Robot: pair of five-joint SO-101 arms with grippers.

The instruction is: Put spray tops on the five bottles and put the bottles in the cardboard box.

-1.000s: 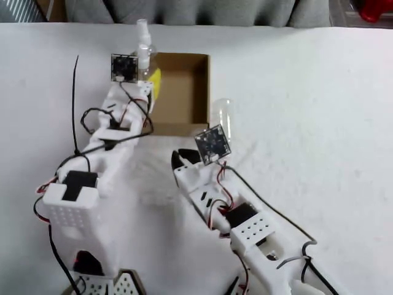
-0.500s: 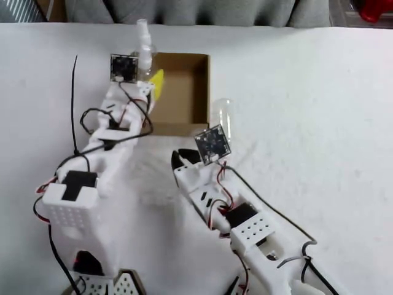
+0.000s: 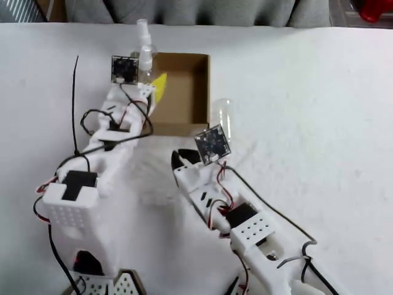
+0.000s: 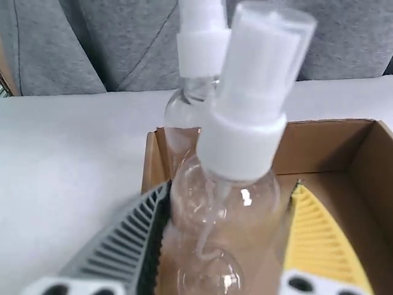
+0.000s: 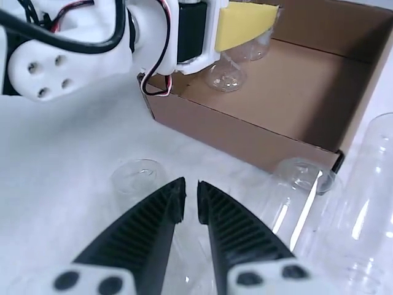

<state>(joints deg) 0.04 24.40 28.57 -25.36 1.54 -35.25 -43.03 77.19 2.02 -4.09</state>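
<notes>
Left jaws open around capped bottle (image 4: 224, 203), at cardboard box (image 3: 184, 98) edge — right jaws all but closed, empty

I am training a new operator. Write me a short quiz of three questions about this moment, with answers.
1. True or false: the bottle between the open left jaws has its spray top on.
2. It stands in: A the cardboard box, B a tray, C a sink?
3. Fill in: the bottles beside the box, near the right gripper, have no ___.
Key: 1 true; 2 A; 3 spray tops.
</notes>
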